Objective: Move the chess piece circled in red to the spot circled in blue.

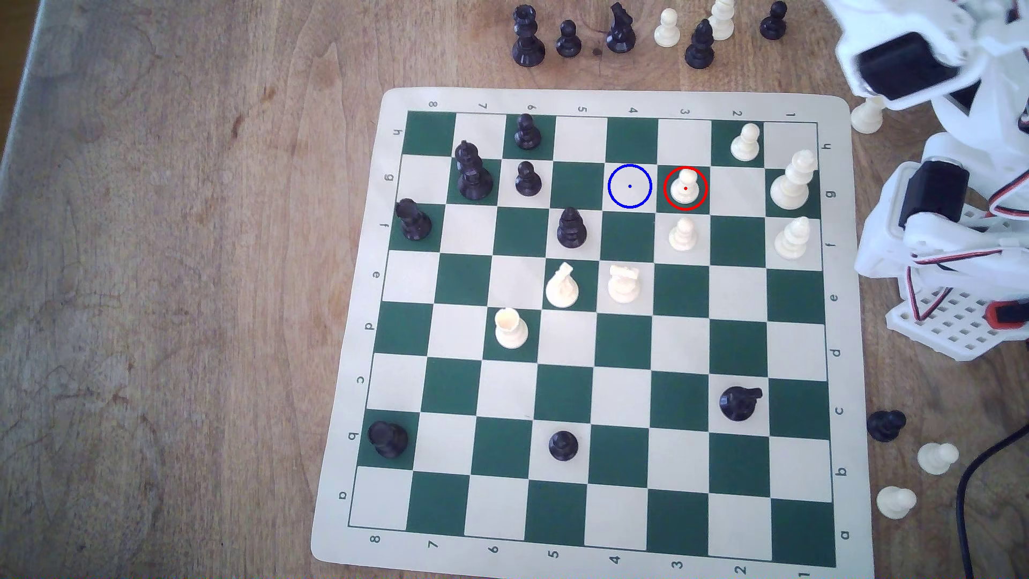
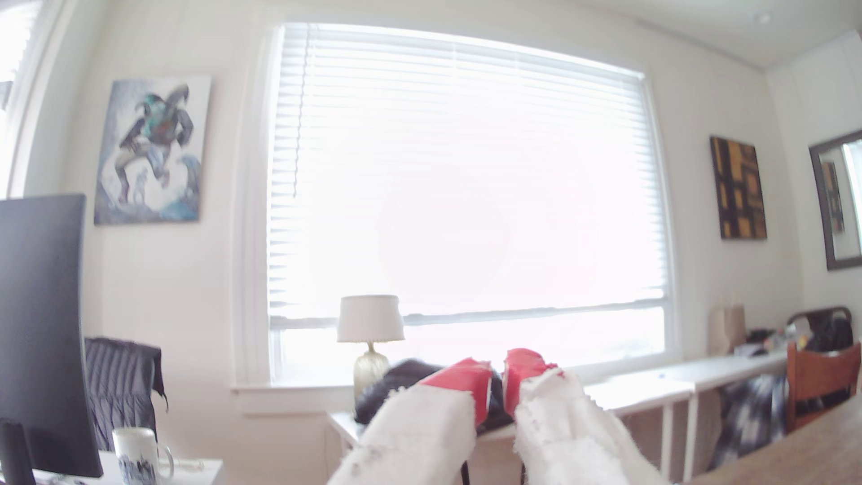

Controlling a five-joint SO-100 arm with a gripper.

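The chess piece circled in red (image 1: 685, 186) is a small cream pawn standing upright on a dark green square in the board's far rows. One square toward the exterior view's left is the spot circled in blue (image 1: 630, 186), a bare cream square. My white arm (image 1: 913, 67) is folded up off the board at the exterior view's upper right, well away from the pawn. In the wrist view my gripper (image 2: 497, 384) points out at the room, its red-tipped fingers (image 2: 466, 380) nearly touching with nothing between them.
Another cream pawn (image 1: 682, 234) stands one square nearer than the circled one. A black piece (image 1: 571, 228) sits diagonally left of the blue spot. Taller cream pieces (image 1: 792, 181) stand by the board's right edge. Captured pieces (image 1: 621, 30) line the table beyond the board (image 1: 612, 97).
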